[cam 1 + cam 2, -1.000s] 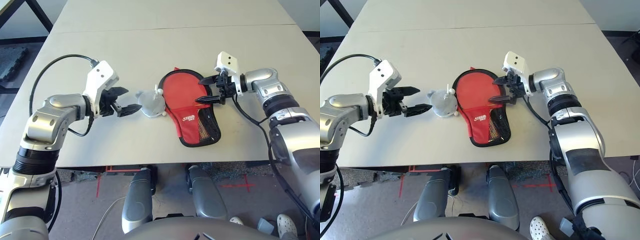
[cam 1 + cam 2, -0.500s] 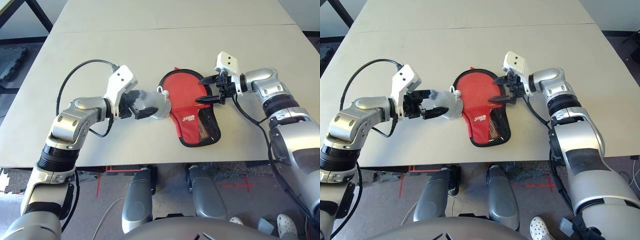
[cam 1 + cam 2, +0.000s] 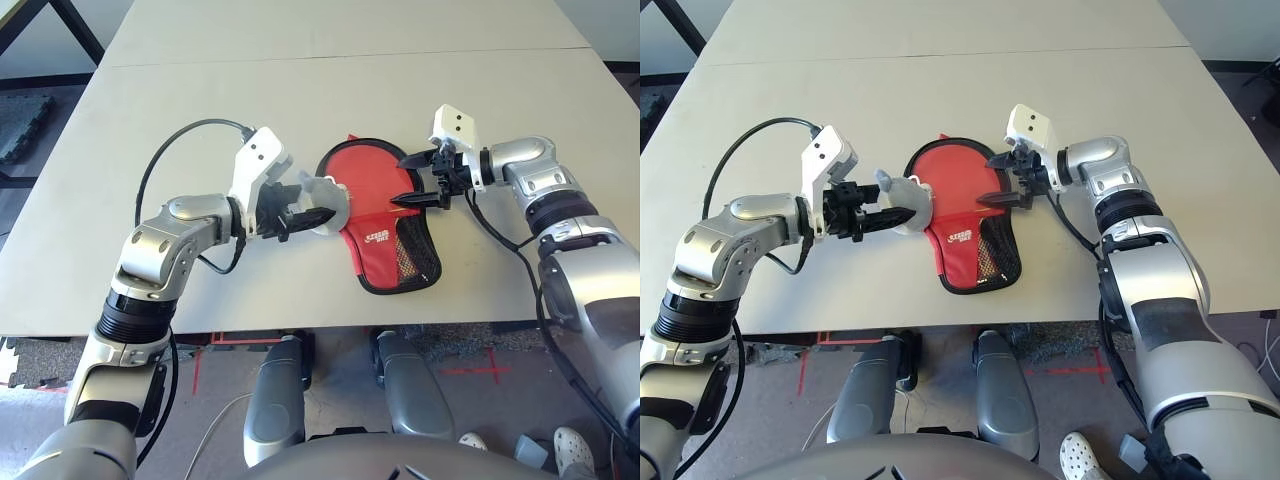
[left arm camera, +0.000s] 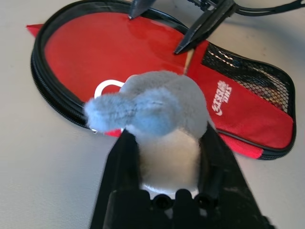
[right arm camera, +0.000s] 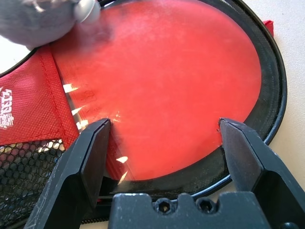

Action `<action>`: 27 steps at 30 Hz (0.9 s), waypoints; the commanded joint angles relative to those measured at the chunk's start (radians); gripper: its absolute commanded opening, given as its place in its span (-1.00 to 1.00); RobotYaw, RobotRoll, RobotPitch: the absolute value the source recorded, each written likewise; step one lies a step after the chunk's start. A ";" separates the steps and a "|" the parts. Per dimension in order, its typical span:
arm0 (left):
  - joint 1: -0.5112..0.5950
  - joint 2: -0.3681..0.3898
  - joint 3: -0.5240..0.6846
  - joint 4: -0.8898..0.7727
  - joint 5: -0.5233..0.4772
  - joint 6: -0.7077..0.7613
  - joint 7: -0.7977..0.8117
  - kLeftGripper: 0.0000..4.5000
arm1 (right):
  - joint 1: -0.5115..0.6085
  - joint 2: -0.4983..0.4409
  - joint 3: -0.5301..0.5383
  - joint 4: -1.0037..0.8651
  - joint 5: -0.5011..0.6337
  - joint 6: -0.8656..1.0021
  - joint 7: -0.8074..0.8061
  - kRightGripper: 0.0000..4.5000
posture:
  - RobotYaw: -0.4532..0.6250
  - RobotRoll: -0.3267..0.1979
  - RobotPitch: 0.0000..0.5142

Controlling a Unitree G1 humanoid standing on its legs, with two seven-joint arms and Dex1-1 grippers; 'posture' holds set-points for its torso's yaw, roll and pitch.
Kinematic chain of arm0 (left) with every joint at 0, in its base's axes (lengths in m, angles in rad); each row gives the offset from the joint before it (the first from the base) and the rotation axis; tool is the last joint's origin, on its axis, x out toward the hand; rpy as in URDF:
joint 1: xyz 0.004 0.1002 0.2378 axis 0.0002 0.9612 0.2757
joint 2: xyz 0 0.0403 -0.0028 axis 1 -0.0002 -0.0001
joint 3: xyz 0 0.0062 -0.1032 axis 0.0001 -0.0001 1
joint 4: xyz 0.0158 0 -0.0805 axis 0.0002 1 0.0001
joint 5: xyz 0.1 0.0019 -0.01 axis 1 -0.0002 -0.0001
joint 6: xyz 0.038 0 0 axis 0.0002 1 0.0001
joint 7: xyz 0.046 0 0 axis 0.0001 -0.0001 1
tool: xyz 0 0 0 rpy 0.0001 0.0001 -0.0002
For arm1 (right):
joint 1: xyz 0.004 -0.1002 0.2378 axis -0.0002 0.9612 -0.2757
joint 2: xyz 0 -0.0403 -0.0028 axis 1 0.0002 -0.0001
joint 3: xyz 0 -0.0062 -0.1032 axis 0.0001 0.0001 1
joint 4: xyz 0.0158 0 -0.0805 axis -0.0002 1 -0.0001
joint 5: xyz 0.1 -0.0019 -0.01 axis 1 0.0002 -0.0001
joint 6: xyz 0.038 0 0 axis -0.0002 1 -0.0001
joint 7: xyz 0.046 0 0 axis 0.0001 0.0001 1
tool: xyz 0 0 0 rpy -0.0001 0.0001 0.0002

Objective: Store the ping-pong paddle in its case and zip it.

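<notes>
Tabletop (image 3: 300, 90): the case lies near the front edge, about mid-width; wide bare surface toward the far edge and both sides
Left pincer (image 4: 164, 157): pinching a grey plush pouch (image 4: 159, 112); it is at the case's left rim
Right pincer (image 5: 164, 131): spread wide, over the case's right rim; fingertips just above the red face
Case (image 3: 400, 250): unzipped, round end toward the far edge; the ping-pong paddle (image 5: 167, 86) lies inside, red face up

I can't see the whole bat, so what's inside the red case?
The ping-pong paddle lies inside the case, which is unzipped; its round red face shows. Its handle is covered by the case's red flap and mesh pocket.
</notes>
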 commanded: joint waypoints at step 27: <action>-0.489 -0.023 -0.094 0.805 0.399 -0.481 0.052 -0.86 | 0.076 0.003 0.020 -0.026 -0.044 0.007 0.003 1.00 | -0.16 0.25 -0.10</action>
